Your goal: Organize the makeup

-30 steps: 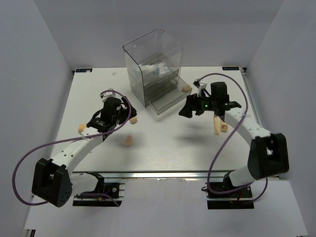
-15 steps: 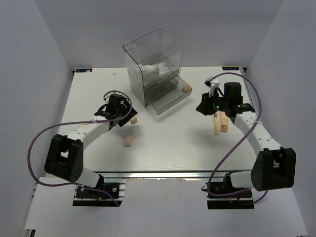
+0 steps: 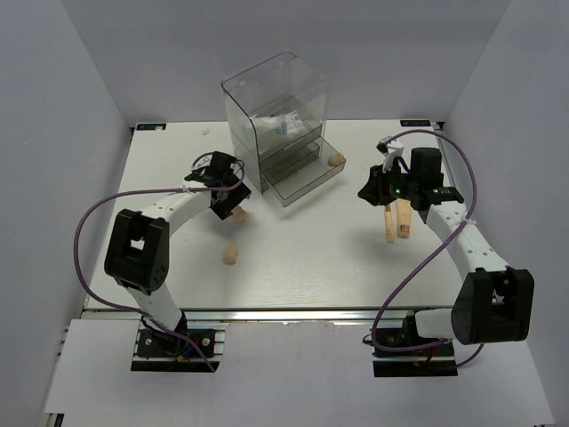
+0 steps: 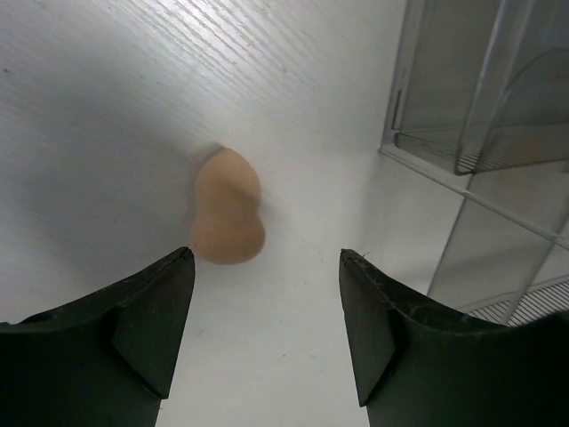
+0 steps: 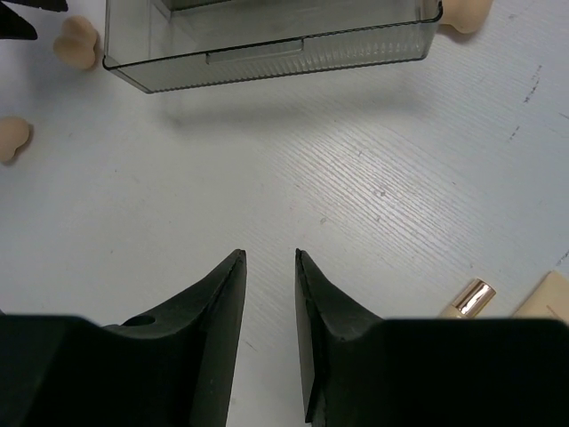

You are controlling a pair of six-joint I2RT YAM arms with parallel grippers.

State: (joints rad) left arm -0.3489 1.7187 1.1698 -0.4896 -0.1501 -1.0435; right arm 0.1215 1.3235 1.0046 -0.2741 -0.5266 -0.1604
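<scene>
Three peach sponges lie on the white table: one [image 3: 239,213] just left of the clear drawer box [image 3: 276,107], one [image 3: 231,256] nearer the front, one [image 3: 336,160] beside the pulled-out bottom drawer [image 3: 307,182]. White sachets [image 3: 283,124] sit inside the box. A beige stick [image 3: 389,224] and a beige tube [image 3: 404,218] lie side by side on the right. My left gripper [image 4: 267,255] is open just short of a sponge [image 4: 228,218], which lies ahead of the left finger. My right gripper [image 5: 269,253] hovers over bare table with a narrow gap, holding nothing; the stick [image 5: 471,298] is at its right.
The box's drawer front [image 5: 267,44] stands ahead of the right gripper, with a sponge [image 5: 76,43] at its left corner. The box wall [image 4: 480,133] is close on the left gripper's right. White walls close in the table on three sides.
The left arm came down near the box, ending at the sponge beside it. The right gripper shifted right toward the stick. Both grippers narrowed their jaws.
</scene>
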